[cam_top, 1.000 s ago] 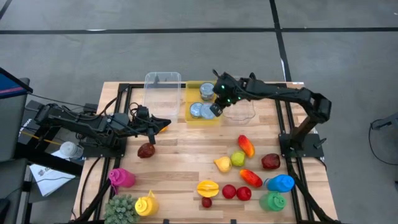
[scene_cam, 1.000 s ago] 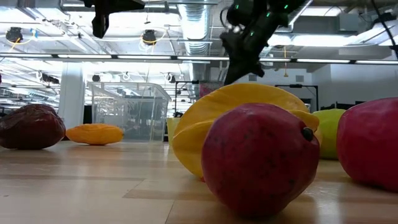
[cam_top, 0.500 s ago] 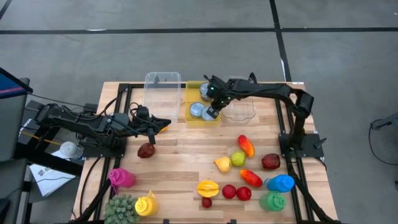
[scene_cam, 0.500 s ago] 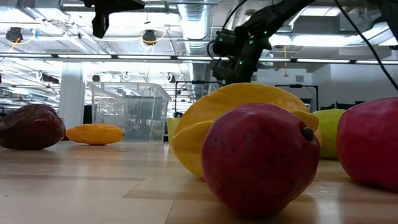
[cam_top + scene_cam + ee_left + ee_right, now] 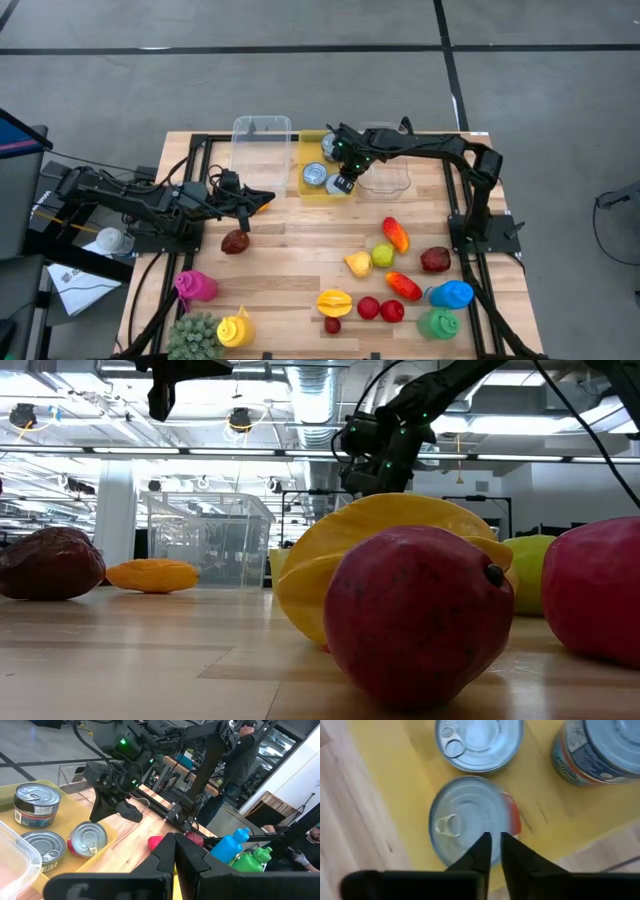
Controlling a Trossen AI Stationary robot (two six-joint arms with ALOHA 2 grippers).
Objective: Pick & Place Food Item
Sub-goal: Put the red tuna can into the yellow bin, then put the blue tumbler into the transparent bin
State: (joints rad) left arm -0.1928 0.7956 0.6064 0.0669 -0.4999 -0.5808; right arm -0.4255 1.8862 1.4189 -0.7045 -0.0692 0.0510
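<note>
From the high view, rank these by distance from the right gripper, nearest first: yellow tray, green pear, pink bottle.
Right gripper hovers over the cans.
1. Yellow tray: directly beneath it.
2. Green pear: mid-table, on the right arm's side.
3. Pink bottle: on the left arm's side.

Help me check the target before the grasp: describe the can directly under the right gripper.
The can is a short round tin with a silver pull-tab lid and a red-orange label on its side. It sits tilted in the yellow tray, beside a second can, apparently apart. The right gripper hovers above it, fingers nearly together, not touching.
</note>
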